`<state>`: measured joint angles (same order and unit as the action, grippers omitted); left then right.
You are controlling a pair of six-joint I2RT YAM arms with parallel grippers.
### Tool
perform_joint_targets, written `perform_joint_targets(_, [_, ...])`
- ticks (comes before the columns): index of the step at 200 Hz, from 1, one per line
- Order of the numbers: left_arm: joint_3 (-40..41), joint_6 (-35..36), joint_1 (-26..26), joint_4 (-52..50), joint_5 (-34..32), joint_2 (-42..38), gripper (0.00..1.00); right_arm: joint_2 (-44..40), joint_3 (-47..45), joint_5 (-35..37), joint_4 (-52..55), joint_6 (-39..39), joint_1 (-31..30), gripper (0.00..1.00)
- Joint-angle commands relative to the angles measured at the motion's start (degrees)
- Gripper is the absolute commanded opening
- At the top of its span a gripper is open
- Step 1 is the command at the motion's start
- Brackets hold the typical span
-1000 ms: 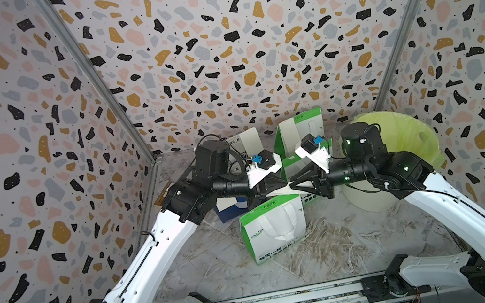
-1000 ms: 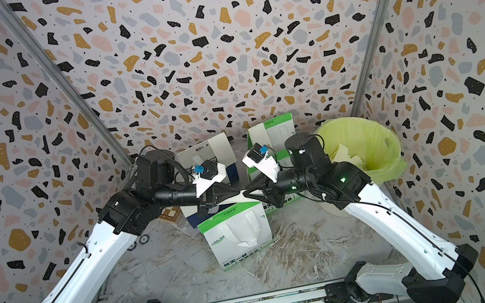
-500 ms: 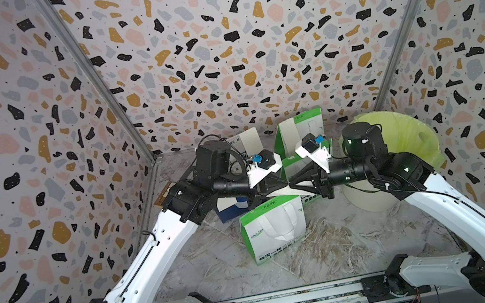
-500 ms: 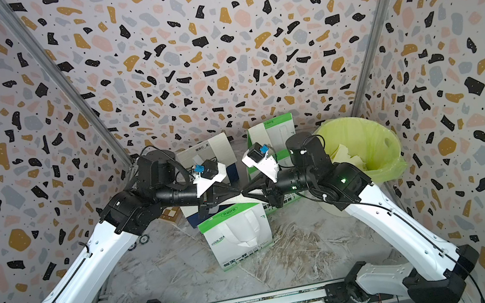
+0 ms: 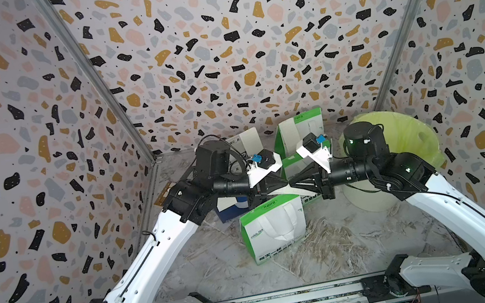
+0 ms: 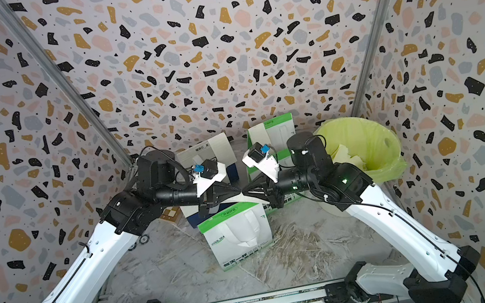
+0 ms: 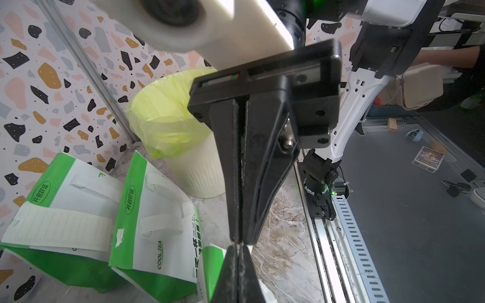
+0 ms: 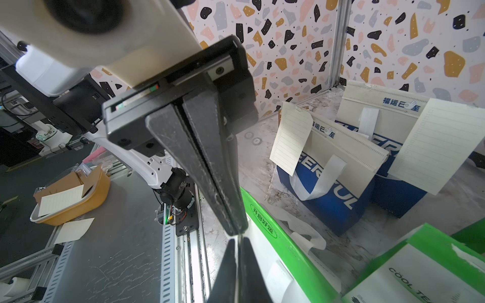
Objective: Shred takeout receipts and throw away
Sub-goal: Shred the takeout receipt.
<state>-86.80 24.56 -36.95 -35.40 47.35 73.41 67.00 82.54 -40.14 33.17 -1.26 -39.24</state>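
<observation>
Marbled tabletop bears paper bags; a lined bin.

Both top views look steeply down from above the table's front edge toward its back corners, sharing nearly the whole scene, while each wrist camera looks closely along its own gripper, left gripper and right gripper, at the other's tips.

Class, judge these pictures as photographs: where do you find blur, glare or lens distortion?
Both top views: even light, sharp, wide lens splays the walls; the receipt pinched by left gripper and right gripper looks tiny. Left wrist view: the near camera mount is out of focus, the bin liner glows bright. Right wrist view: the camera mount blurs likewise; the blue bag stays sharp.
</observation>
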Motion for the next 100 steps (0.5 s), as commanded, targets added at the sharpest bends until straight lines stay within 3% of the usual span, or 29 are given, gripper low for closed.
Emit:
perform_joint_targets(1, [0.5, -0.7, 0.1, 2.6, 0.7, -0.9, 0.00, -1.0, 0.6, -0.8, -1.4, -0.2, -0.2, 0.02])
perform_joint_targets(29, [1.1, -0.9, 0.1, 3.7, 0.4, -1.4, 0.00, -0.2, 0.4, -0.4, -0.2, -0.6, -0.2, 0.00])
perform_joint_targets(47, [2.0, -1.1, 0.1, 5.6, 0.1, -2.4, 0.00, 0.6, 0.6, 4.2, 1.4, -1.8, -0.2, 0.00])
perform_joint_targets(77, [8.0, -2.7, -0.1, 16.8, -0.2, -7.3, 0.00, 2.4, 1.9, 16.1, 3.9, -6.7, 0.4, 0.00])
perform_joint_targets(100, [11.8, -5.5, -0.2, 24.5, 0.3, -10.9, 0.00, 3.0, 2.2, 16.7, 3.2, -11.6, 3.9, 0.00])
